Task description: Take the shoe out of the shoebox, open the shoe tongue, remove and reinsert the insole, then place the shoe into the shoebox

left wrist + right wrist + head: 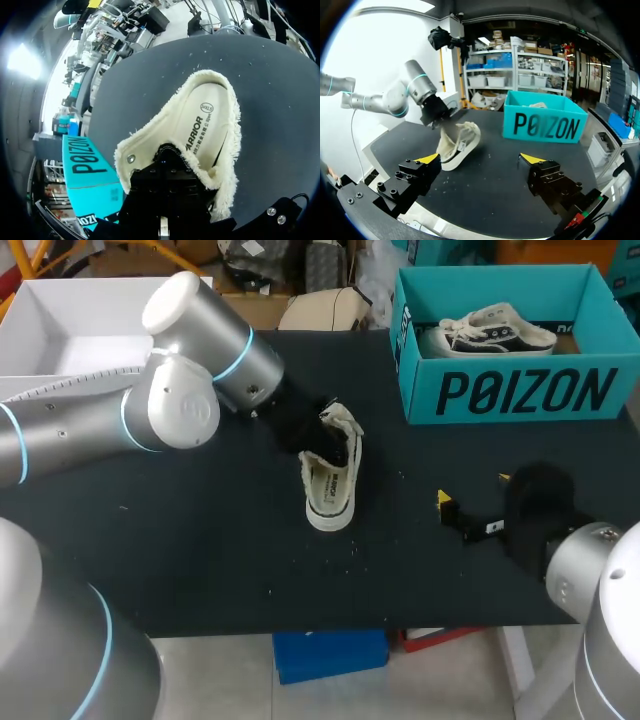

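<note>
The shoe (330, 480) lies in the middle of the counter (200, 540), well clear of the teal shoebox (520, 390), with the left hand (297, 423) hiding its tongue, jaws shut on it, so I'd have the wide-spread right hand (473, 490) steady the heel (328, 512) while the tongue is peeled back gently.

Head cam: fixed, high & behind robot, looks down on whole surface (200, 570). L wrist cam: v. close above shoe (205, 125), aimed down into its opening. R wrist cam: low, well back, faces across surface twd shoe & shoebox (545, 125). All 3 share shoe, shoebox, dark surface top.
</note>
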Controlling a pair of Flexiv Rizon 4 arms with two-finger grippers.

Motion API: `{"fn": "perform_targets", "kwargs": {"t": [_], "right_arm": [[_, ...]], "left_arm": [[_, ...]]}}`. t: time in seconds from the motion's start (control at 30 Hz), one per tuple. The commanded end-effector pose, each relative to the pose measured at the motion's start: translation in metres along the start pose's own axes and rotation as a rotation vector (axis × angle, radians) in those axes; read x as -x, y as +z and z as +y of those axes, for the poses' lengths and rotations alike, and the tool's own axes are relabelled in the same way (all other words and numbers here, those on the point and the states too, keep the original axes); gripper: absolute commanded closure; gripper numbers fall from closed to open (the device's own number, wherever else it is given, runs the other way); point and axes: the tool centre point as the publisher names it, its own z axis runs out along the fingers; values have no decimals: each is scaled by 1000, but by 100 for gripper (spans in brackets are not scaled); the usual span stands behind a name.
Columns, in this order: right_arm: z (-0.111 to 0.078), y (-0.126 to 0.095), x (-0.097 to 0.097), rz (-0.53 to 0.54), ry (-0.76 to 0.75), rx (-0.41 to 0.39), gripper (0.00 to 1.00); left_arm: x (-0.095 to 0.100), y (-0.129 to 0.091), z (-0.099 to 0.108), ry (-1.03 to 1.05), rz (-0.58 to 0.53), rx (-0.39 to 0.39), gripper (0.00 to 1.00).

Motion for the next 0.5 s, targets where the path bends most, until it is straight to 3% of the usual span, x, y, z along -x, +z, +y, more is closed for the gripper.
{"fn": "perform_targets", "kwargs": {"t": [0.03, 0.2, 0.5], "right_arm": [[1, 0, -7, -25, 1, -1, 0], [1, 0, -7, -25, 1, -1, 0], [1, 0, -7, -25, 1, -1, 0]], "left_arm": [[5, -19, -6, 57, -35, 91, 100], [15, -17, 4, 117, -46, 148, 100], [12, 16, 7, 132, -16, 104, 100]]}}
